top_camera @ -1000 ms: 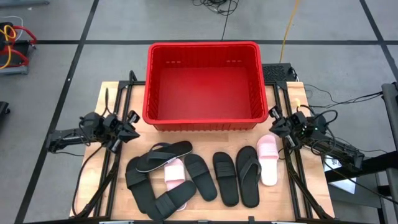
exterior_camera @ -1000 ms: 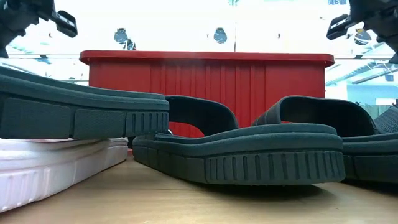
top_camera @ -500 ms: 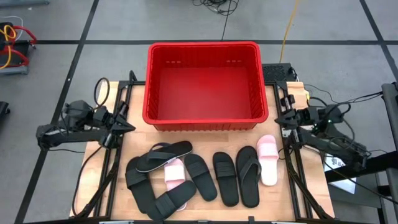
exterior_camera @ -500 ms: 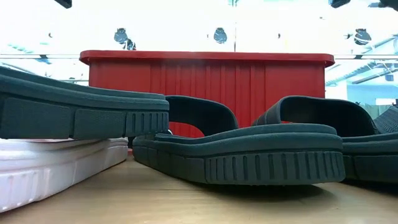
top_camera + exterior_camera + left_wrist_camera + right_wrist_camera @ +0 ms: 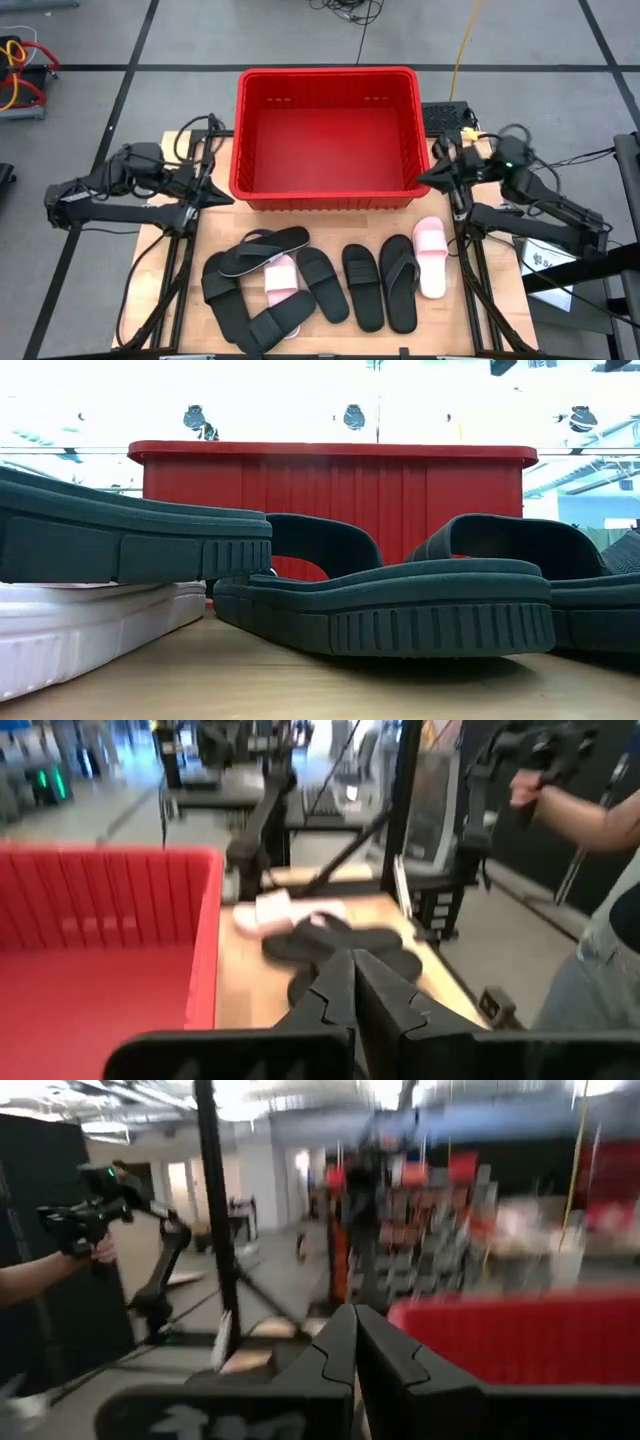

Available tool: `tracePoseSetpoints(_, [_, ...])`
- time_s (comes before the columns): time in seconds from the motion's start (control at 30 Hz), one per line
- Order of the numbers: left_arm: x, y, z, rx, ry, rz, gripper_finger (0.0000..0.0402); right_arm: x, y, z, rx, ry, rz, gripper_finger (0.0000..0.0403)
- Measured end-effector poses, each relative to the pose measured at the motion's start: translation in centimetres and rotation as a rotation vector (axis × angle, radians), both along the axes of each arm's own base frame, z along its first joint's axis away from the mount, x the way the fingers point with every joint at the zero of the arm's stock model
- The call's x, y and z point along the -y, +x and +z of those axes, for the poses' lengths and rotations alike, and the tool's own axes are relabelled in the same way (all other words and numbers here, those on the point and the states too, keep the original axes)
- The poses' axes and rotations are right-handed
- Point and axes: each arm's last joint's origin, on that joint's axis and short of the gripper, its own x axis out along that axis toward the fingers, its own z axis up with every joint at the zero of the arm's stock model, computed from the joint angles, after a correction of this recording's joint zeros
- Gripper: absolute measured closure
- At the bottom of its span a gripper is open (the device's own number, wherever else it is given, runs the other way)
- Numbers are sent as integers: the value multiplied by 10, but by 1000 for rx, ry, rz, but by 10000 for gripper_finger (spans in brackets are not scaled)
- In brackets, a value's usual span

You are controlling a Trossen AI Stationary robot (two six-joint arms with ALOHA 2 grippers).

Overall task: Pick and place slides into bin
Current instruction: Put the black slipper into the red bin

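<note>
So far nothing sits in the red bin [image 5: 330,135], which stands at the upper middle of the high view, and every slide lies on the wooden surface [image 5: 190,245] in a row at the lower middle. The left end effector [image 5: 222,197] hangs at the bin's lower left corner, fingers pressed together and holding nothing; the right end effector [image 5: 424,180] sits at the bin's lower right edge, likewise closed and empty.

Several risks follow. Both tips are right beside the bin's rim, so a careless swing could knock or shove the bin. The black slides [image 5: 262,250] at the lower left overlap each other and a pink slide [image 5: 280,279], so a grab there may lift two at once or drag the pile. The other pink slide [image 5: 430,255] lies touching a black thong sandal [image 5: 402,283], so a wide approach could catch both. With fingers still shut, a descent would merely push a slide instead of gripping it.
</note>
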Motion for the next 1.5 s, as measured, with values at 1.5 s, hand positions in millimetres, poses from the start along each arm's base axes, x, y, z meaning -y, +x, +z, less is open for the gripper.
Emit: tracePoseSetpoints(1.5, [-2, -6, 12, -158, -20, 116, 395, -12, 107, 26, -515, -215, -63, 403])
